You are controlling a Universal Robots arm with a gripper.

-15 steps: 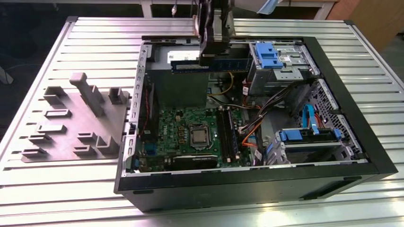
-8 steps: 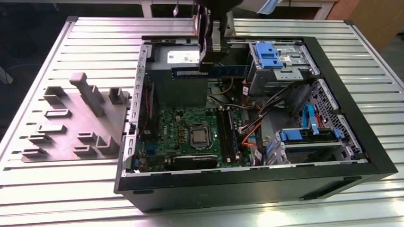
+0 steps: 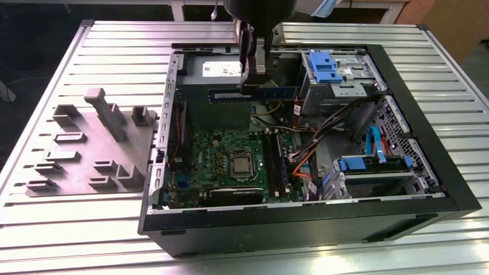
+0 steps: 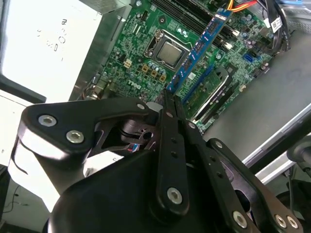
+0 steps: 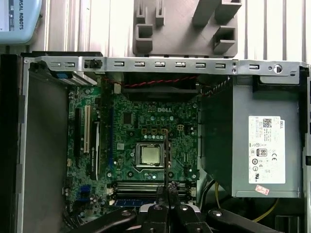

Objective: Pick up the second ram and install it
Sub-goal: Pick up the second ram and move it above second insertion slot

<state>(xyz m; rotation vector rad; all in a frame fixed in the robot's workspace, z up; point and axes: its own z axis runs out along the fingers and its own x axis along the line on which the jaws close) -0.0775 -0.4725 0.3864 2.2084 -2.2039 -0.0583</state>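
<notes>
Ribbed aluminium table (image 3: 114, 46), open black computer case (image 3: 306, 229) on it, grey slotted holder plate (image 3: 84, 149) beside the case

We see the second ram (image 3: 281, 91) as a long, thin, dark blue circuit-board strip carrying a row of small black chips. It is lifted clear of the motherboard (image 3: 229, 150) inside the open computer case (image 3: 428, 166). In the exterior view it hangs toward 12 o'clock from the board's centre. It stands on edge and level there, its length running from 9 o'clock to 3 o'clock. The gripper (image 3: 255, 86) holds it, jaws pinched on its middle, so both ends stick out free. In the second wrist view the ram (image 4: 199, 46) stretches away from the jaws over the green board. In the first wrist view we catch it (image 5: 168, 155) edge-on, a thin dark line.
</notes>
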